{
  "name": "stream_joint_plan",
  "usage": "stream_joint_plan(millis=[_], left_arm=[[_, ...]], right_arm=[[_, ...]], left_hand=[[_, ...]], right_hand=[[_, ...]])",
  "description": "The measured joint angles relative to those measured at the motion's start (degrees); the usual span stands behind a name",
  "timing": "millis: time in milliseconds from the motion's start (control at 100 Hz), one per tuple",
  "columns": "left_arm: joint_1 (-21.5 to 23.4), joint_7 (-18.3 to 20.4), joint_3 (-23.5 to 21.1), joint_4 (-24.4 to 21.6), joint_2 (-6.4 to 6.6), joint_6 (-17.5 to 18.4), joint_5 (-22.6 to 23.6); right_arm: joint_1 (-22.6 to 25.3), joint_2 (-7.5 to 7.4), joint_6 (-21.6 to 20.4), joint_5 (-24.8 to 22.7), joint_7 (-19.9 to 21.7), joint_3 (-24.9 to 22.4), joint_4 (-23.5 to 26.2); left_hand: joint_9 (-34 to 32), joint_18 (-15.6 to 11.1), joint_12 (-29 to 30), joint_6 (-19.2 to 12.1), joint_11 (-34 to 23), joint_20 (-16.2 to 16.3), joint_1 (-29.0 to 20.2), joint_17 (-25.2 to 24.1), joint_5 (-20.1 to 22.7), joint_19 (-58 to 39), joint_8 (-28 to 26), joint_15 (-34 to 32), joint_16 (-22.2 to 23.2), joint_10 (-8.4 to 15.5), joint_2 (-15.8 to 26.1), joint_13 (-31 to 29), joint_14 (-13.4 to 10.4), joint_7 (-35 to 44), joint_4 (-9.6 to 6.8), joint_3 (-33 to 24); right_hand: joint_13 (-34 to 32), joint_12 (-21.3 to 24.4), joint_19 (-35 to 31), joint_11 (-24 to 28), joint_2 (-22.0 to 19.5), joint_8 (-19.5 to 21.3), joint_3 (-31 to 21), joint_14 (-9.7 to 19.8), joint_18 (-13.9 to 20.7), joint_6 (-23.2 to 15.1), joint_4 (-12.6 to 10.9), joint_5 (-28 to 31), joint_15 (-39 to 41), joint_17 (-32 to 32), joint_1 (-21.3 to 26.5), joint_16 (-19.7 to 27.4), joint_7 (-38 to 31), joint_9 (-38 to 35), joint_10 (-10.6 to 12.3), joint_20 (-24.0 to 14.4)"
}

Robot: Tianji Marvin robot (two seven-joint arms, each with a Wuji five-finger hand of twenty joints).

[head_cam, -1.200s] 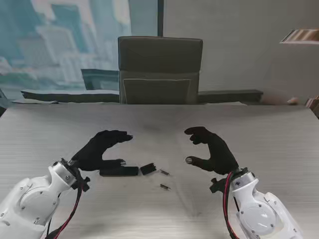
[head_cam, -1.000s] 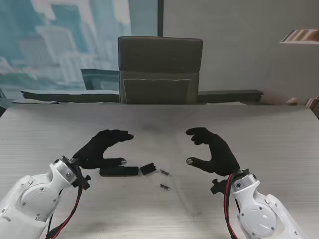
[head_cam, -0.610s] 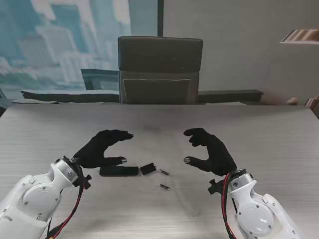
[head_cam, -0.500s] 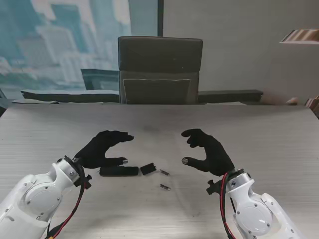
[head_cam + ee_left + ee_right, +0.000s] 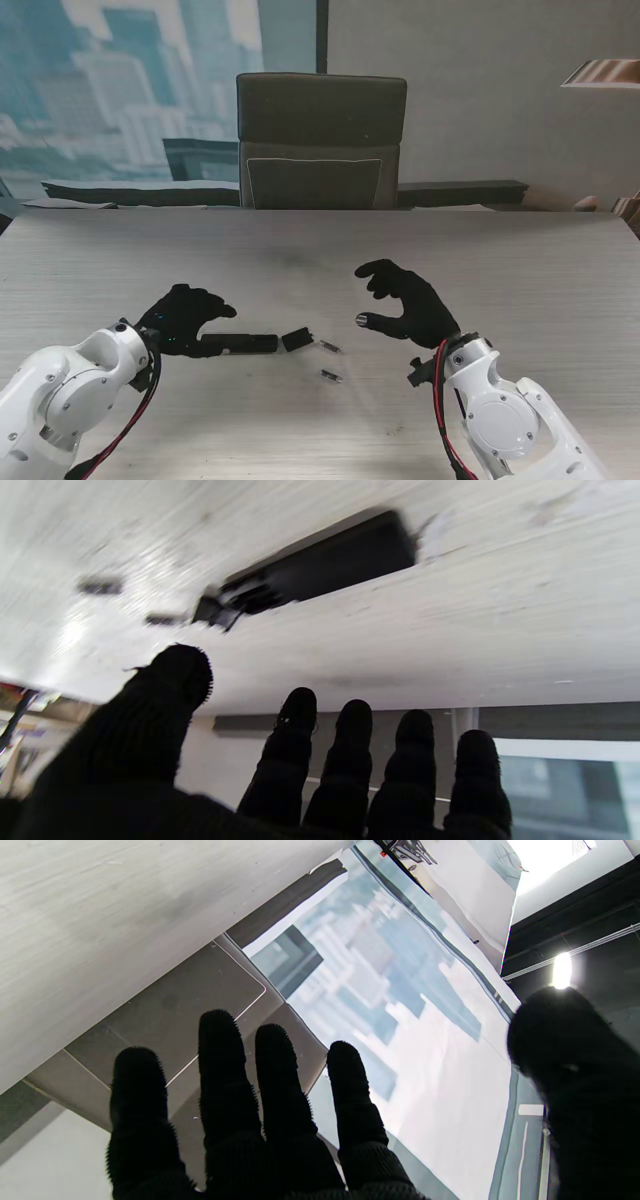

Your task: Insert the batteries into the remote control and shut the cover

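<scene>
1. The table point(image 5: 520, 260), pale wood grain, filled the stand view, with a dark chair point(image 5: 321, 140) at its far edge.
2. The right hand point(image 5: 405, 305) hovered right of centre, its fingers spread and curled with thumb apart, holding nothing; its wrist view showed the four fingers point(image 5: 225, 1075) and the thumb separated against window and chair, with no task item between them.
3. The left hand point(image 5: 183, 318) sat low at the near left, fingers loosely curled and apart, gripping nothing. Whether it touched the remote cannot be told.
4. The remote control point(image 5: 240, 344) lay flat on the table, lengthwise left to right, its left end just beside the left hand. In the left wrist view the remote point(image 5: 325, 565) lay beyond the fingertips point(image 5: 299, 707), clear of them.
5. The cover point(image 5: 295, 339), a small dark piece, lay at the remote's right end, tilted.
6. Two batteries lay right of the cover: one point(image 5: 329, 346) just beside it, the other point(image 5: 331, 376) nearer the robot, both well left of the right hand.
</scene>
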State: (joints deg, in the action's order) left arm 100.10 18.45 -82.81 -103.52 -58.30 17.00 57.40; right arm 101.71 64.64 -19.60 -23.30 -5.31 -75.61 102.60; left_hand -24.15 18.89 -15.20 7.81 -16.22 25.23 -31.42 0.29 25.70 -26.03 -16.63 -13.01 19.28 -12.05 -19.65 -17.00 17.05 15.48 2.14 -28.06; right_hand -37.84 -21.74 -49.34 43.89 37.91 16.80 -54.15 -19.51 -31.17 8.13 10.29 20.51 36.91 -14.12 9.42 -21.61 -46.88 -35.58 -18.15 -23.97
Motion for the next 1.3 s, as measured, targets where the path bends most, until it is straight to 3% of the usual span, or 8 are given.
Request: stream_joint_plan(millis=[80, 250, 360, 530, 690, 880, 1200, 1300], left_arm=[[-0.64, -1.69, 0.69, 1.87, 0.15, -0.66, 4.86], [-1.66, -4.91, 3.04, 5.45, 0.59, -1.24, 8.95], [-2.60, -9.90, 6.20, 7.91, 1.00, -3.44, 15.57], [-5.22, -16.76, 10.87, 13.88, 1.13, -5.85, 16.29], [-6.39, -15.33, 12.38, 14.77, 1.12, -7.34, 17.30], [-7.68, -16.50, 13.89, 15.78, 1.12, -8.57, 16.82], [-8.68, -16.47, 15.61, 15.70, 1.35, -9.64, 19.00], [-8.90, -16.52, 15.89, 15.75, 1.39, -9.70, 19.35]], right_arm=[[-0.47, -0.02, 0.00, 0.38, 0.22, 0.14, -0.38], [-0.77, -0.18, 1.84, 0.79, 1.67, 0.36, -0.44], [-0.25, -0.31, 2.47, 1.52, 3.07, -0.06, 0.13], [0.13, -0.35, 2.26, 1.12, 2.33, -0.41, 0.23], [0.20, -0.36, 2.39, 1.12, 2.35, -0.58, 0.23], [-0.39, -0.52, 3.27, 2.02, 3.30, 0.13, -0.06], [-3.79, -0.70, 8.22, 1.12, 3.29, 3.92, -2.26], [-4.89, -0.68, 8.18, -4.13, 0.85, 5.48, -3.34]], left_hand=[[0.00, -0.01, -0.01, 0.00, -0.89, 0.00, 0.57, -0.32, 0.00, -0.75, -0.01, -0.46, 0.01, 0.38, -0.95, 0.00, -0.01, 1.35, 0.00, -2.23], [0.00, -0.05, -0.02, -0.01, -2.11, 0.00, 1.46, -0.52, 0.00, -2.74, -0.02, -1.25, 0.01, 1.46, -3.60, 0.00, -0.20, 3.91, 0.00, -6.75], [0.00, -0.07, -0.67, -0.05, -3.34, 0.00, 1.59, -0.53, -0.02, -4.05, -0.02, -1.72, 0.02, 1.46, -5.01, 0.00, -1.04, 5.32, 0.00, -9.93], [0.00, -0.08, -1.31, -1.33, -4.06, -0.67, 2.14, -0.63, -0.63, -5.80, -0.02, -2.62, 0.02, 2.28, -6.37, 0.00, -1.40, 6.91, 0.00, -13.51], [0.00, -0.09, -1.34, -2.96, -4.10, -1.38, 2.15, -1.20, -0.90, -6.38, -0.20, -2.69, 0.02, 2.88, -6.37, 0.00, -1.45, 8.92, 0.00, -14.21], [-1.15, -0.10, -1.37, -3.59, -4.98, -2.07, 2.15, -1.21, -0.45, -7.20, -2.41, -3.00, 0.02, 3.52, -6.37, 0.00, -1.48, 13.46, 0.00, -16.66], [-2.77, -0.10, -1.44, -3.30, -4.95, -2.83, 1.76, -1.21, -0.24, -8.57, -4.62, -3.59, 0.03, 4.25, -7.96, -0.04, -1.54, 17.75, 0.00, -18.55], [-4.10, -0.10, -2.08, -3.27, -4.93, -3.48, -0.01, -1.21, -0.21, -8.72, -4.64, -3.62, 0.02, 4.31, -9.96, -0.70, -1.57, 18.83, 1.11, -18.64]], right_hand=[[0.00, 0.00, 0.00, 0.00, -0.96, 0.00, 0.10, -0.08, 0.00, 0.00, 0.00, 0.00, 0.00, 0.00, 0.00, 0.00, 0.00, 0.00, -0.01, 0.00], [-0.80, 0.00, 0.00, 0.00, -1.03, 0.00, 0.17, -0.70, -0.02, 0.04, -0.22, 0.67, 0.00, -0.04, 0.73, 0.00, 0.13, -0.04, -0.48, 0.00], [-0.80, 0.00, 0.00, 0.00, -1.15, 0.00, 0.22, -0.72, -0.03, 0.05, -1.08, 0.67, 0.00, -0.05, 2.06, 0.00, 0.13, -0.06, -0.72, 0.00], [-0.81, 0.00, 0.00, 0.36, -1.27, 0.00, 0.21, -0.74, -0.04, 0.09, -1.09, 2.00, 0.00, -0.29, 2.81, 0.00, 0.07, -0.81, -0.83, 0.00], [-0.81, 0.00, 0.00, 0.01, -1.28, 0.00, 0.21, -0.79, -0.05, 0.10, -1.08, 2.85, 0.00, -0.35, 2.82, 0.00, 0.07, -1.50, -0.89, 0.00], [-1.12, 0.00, 0.00, -0.01, -1.28, -0.13, 0.21, -1.45, -0.06, 0.11, -1.36, 3.78, 0.01, -0.66, 3.40, 0.00, 0.35, -2.13, -0.91, 0.00], [-2.94, 0.00, -2.21, 0.13, -1.36, -0.40, -0.38, -1.47, -0.09, 0.12, -2.08, 11.70, 2.79, -1.57, 4.95, -0.75, 1.27, -3.54, -1.34, -0.10], [-3.97, -0.43, -6.09, 2.59, 1.27, -0.12, -2.66, -1.47, -0.09, 0.12, -2.05, 15.20, 6.32, -2.53, 6.53, -2.26, 1.04, -4.92, -1.44, -0.51]])
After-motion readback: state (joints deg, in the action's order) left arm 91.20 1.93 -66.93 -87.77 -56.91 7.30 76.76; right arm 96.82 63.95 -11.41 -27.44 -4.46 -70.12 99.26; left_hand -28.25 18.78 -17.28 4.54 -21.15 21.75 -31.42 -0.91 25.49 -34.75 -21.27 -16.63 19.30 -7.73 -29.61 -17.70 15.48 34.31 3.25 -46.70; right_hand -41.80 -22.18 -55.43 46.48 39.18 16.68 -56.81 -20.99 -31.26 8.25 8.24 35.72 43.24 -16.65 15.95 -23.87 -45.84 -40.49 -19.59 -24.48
